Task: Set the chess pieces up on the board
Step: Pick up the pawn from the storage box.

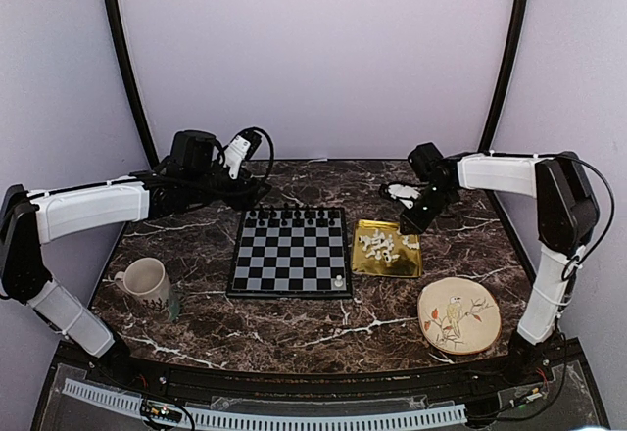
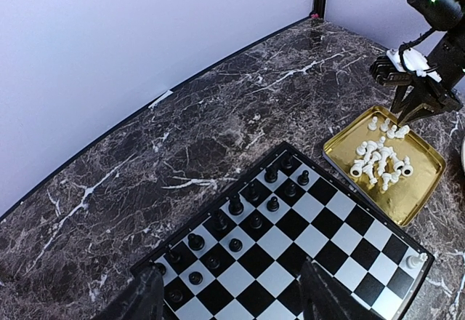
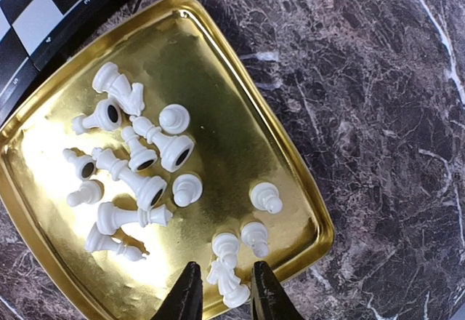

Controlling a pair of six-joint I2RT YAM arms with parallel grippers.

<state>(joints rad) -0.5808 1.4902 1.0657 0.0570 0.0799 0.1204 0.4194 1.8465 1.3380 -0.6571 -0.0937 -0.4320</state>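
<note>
The board (image 1: 290,251) lies mid-table, with black chessmen along its far rows (image 2: 247,204). One white chess piece (image 1: 339,281) stands on its near right corner square and also shows in the left wrist view (image 2: 414,260). Several white chess pieces (image 3: 138,160) lie in the gold tray (image 3: 305,182) right of the board. My right gripper (image 3: 221,294) is low over the tray's edge, jaws slightly apart on either side of a white knight (image 3: 231,285) lying between them. My left gripper (image 2: 236,302) is wide open and empty, above the board's far left part.
A cream mug (image 1: 147,281) stands left of the board. A round bird-painted plate (image 1: 458,315) lies at the near right. The gold tray (image 1: 411,266) nearly touches the board's right edge. The right arm (image 2: 429,44) hangs over the tray's far side.
</note>
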